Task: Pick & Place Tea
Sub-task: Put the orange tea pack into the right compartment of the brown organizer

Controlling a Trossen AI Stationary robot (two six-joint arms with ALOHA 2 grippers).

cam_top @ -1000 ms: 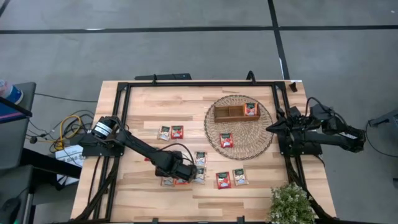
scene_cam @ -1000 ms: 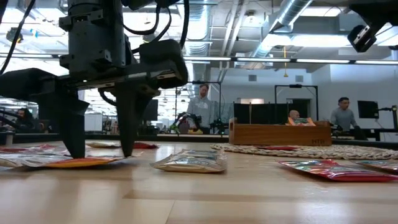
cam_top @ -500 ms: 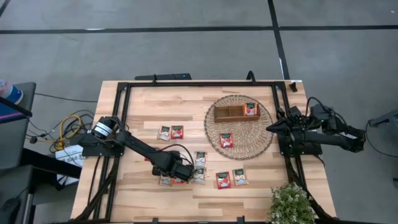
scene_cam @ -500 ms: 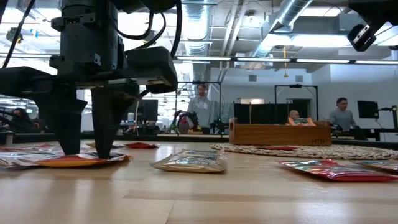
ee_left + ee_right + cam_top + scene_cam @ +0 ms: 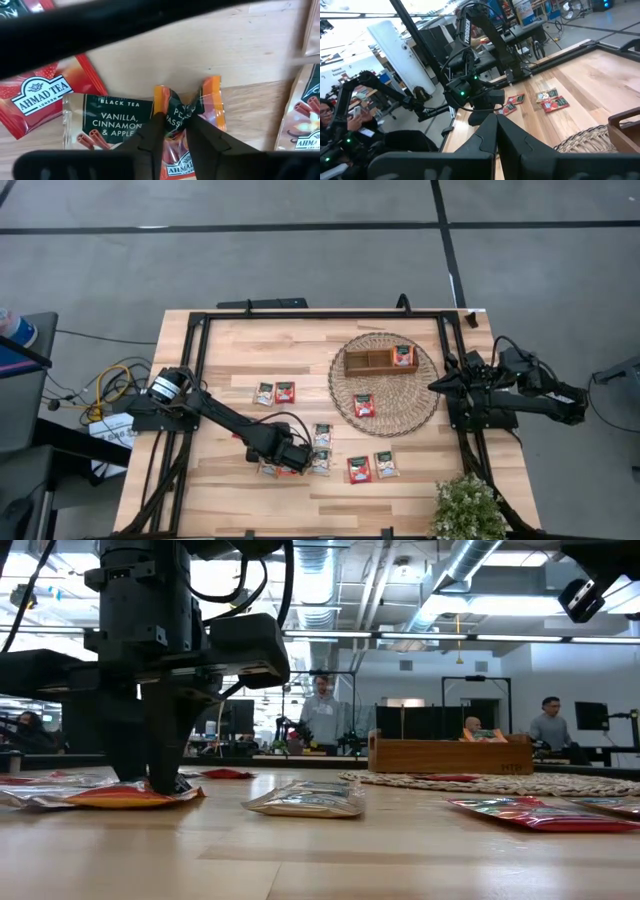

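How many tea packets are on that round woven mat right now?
2. One sachet sits in the tray's end compartment nearest the right arm; a red sachet lies on the bare mat beside the tray. None seems hidden there.

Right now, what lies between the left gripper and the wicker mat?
High view: one pale sachet lies between the left gripper and the round wicker mat, then bare wood.

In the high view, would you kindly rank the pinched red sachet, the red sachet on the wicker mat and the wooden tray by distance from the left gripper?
1. Pinched red sachet: between the left gripper's fingers, near the table's front.
2. Red sachet on the wicker mat: to the right, on the mat's front part.
3. Wooden tray: on the mat's far side.
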